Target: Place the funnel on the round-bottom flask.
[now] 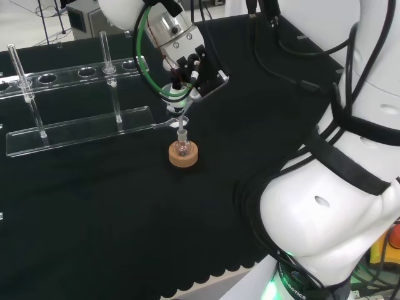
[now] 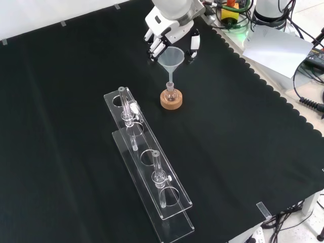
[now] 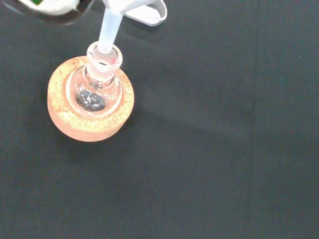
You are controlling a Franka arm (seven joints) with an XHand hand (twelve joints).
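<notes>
A clear funnel stands upright over a small round-bottom flask, which rests in a cork ring stand. The funnel's stem reaches into the flask's neck, and most of the stem still shows above it. In the front view the hand sits just above and behind the funnel. Its fingers and thumb are curled on either side of the funnel's rim. From the head view the hand hangs over the flask, and the funnel's cone shows under the fingertips.
A long clear rack holding two glass tubes lies near the cork stand, to its left in both the head and front views. The arm's white links take up the right of the head view. The cloth's scalloped edge runs along the right of the front view.
</notes>
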